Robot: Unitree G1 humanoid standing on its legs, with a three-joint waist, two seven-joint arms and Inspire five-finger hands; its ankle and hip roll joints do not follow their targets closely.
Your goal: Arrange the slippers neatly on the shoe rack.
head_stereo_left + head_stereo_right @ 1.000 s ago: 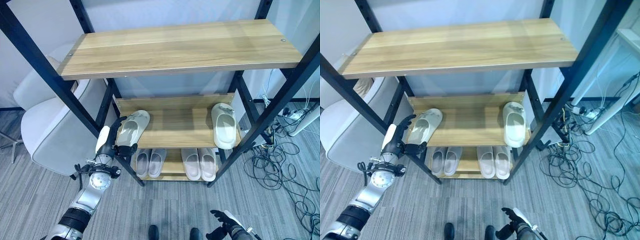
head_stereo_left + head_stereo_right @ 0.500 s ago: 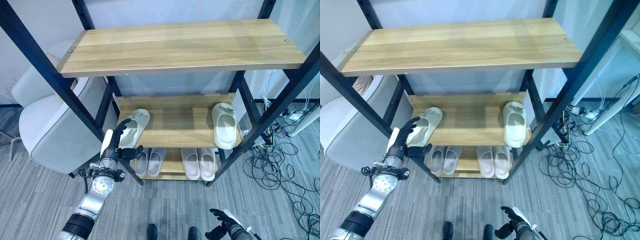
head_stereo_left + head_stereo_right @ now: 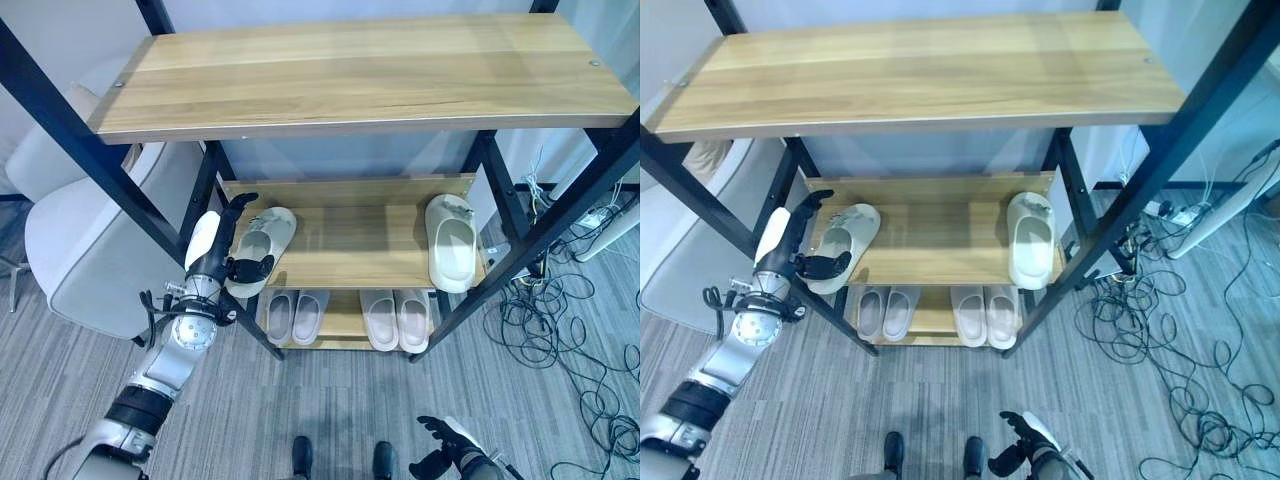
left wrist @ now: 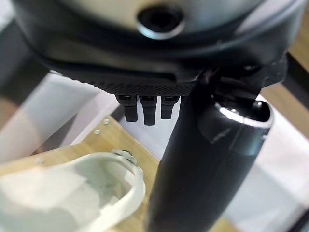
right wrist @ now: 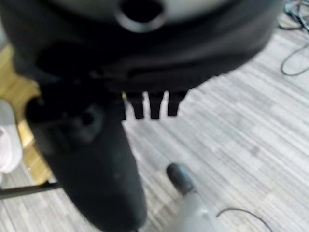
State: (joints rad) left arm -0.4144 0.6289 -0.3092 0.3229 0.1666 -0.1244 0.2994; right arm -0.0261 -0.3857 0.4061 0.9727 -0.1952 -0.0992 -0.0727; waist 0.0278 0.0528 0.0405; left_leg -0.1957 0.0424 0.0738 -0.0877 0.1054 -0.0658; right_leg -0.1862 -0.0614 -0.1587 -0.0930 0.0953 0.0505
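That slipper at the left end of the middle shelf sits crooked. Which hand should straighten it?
The left hand: it is open right at the angled slipper on the middle shelf. The right hand hangs low near the floor, far from the rack.

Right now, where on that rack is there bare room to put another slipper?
The top shelf is bare. The middle shelf is free between the left slipper, by the left hand, and the right slipper. The bottom shelf is crowded with two pairs.
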